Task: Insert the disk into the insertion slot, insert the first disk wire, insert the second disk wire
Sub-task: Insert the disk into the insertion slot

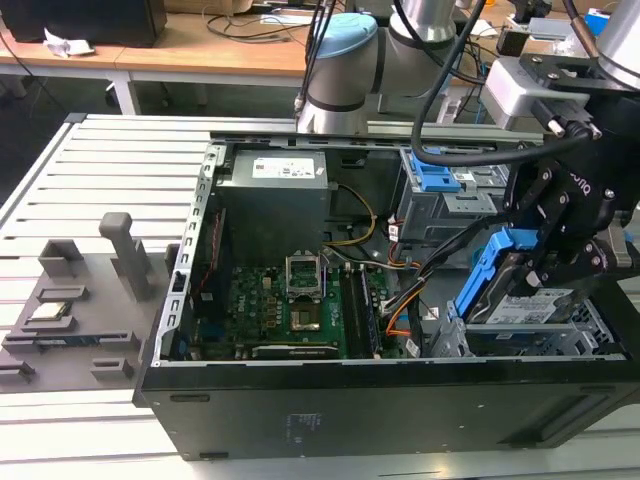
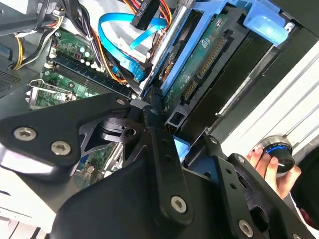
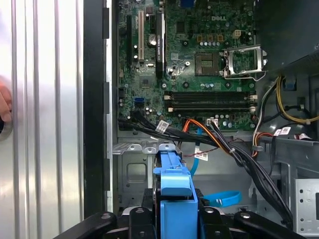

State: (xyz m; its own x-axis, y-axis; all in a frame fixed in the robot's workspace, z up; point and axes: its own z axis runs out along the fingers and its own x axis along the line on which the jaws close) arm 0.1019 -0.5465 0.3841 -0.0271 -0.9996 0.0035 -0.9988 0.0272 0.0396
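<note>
The room is a workshop: a wooden desk behind [image 1: 200,55] carries loose cables, and the work sits on a ribbed metal desk [image 1: 110,170], with a grey fixture [image 1: 60,310] holding a chip towards the exterior view's left. An open computer case [image 1: 300,410] lies flat on this desk, and the arm [image 1: 345,60] reaches in over its far wall. The gripper [image 1: 548,262] is closed on the disk [image 1: 525,305], clamped on the blue caddy. It holds the disk tilted, one end low over the insertion slot [image 1: 600,335] in the case's corner at the exterior view's right. The disk is not yet lying flat in the bay. The main risk I see is that tilt. A caddy edge could catch on the slot's sheet-metal lip, and the disk would then jam or twist in the grip. The first disk wire [image 2: 147,16] and the second disk wire [image 3: 224,198] both hang loose and unplugged just beside the bay. Either could be trapped under the drive or snagged by the gripper's linkage. A person's hand [image 2: 279,179] rests on a round knob near the case, which looks close to the arm if it swings wide. The desk's slats look slick, so a hard push could probably shift the case.
</note>
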